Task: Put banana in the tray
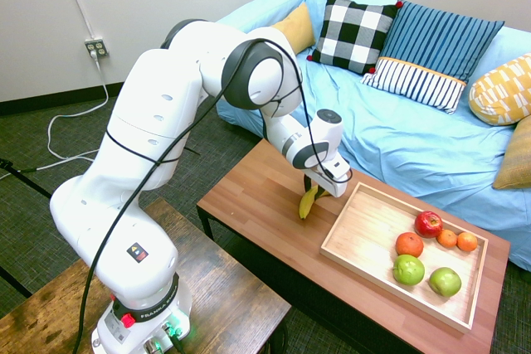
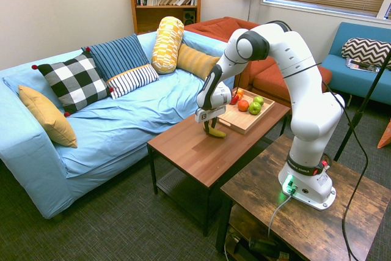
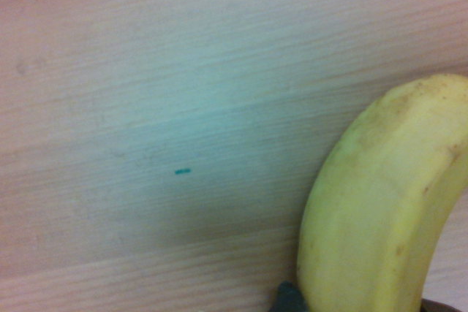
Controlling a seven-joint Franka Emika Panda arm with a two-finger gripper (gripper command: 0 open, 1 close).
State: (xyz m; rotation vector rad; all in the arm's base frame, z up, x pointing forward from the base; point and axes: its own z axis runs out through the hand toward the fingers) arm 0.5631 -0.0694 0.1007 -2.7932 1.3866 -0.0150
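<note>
The yellow banana (image 1: 307, 203) lies on the reddish-brown table (image 1: 257, 205), just left of the light wood tray (image 1: 365, 238). My gripper (image 1: 314, 188) is down on the banana's upper end, pointing at the table top. In the second exterior view the banana (image 2: 215, 132) curves along the table right below the gripper (image 2: 209, 125), a short way in front of the tray (image 2: 235, 120). Close up in the wrist view, the banana (image 3: 380, 210) rises from the bottom edge over the wood grain.
A red apple (image 1: 428, 223), two green apples (image 1: 408, 269) and several oranges (image 1: 409, 244) fill the tray's far-right part. The blue sofa (image 1: 398, 138) with cushions runs behind the table. A darker wooden table (image 1: 224, 296) stands under the arm's base.
</note>
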